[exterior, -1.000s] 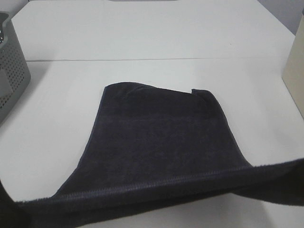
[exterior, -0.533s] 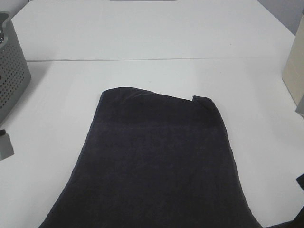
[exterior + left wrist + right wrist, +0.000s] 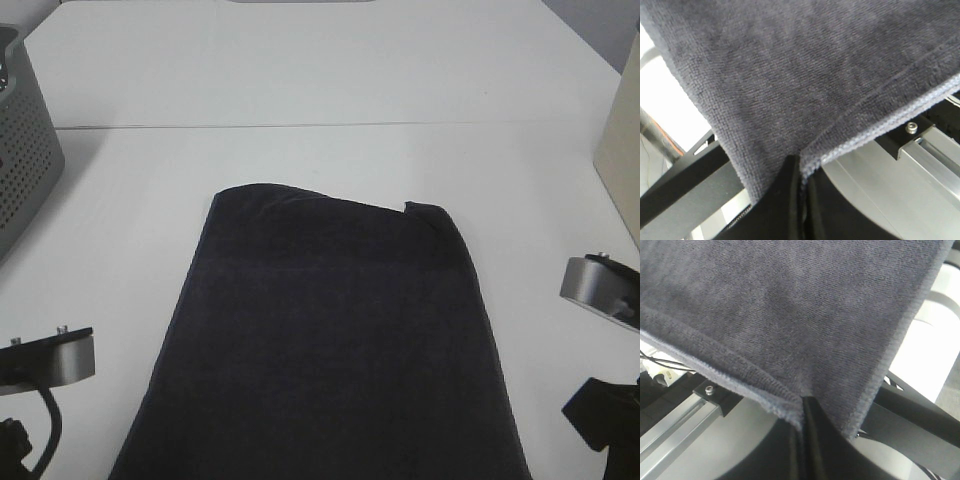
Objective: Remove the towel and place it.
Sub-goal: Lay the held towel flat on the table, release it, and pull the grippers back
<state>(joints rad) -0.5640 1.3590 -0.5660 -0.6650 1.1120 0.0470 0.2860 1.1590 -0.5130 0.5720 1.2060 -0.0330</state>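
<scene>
Towel [image 3: 330, 330]: soft, limp, light; the left end effector [image 3: 797, 167] and right end effector [image 3: 804, 407] clamp its hemmed corners.

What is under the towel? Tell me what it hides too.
Only the white table shows around the towel, whose far end rests on it. Anything beneath the cloth is covered. Its near corners are pinched in the left fingers and right fingers.
</scene>
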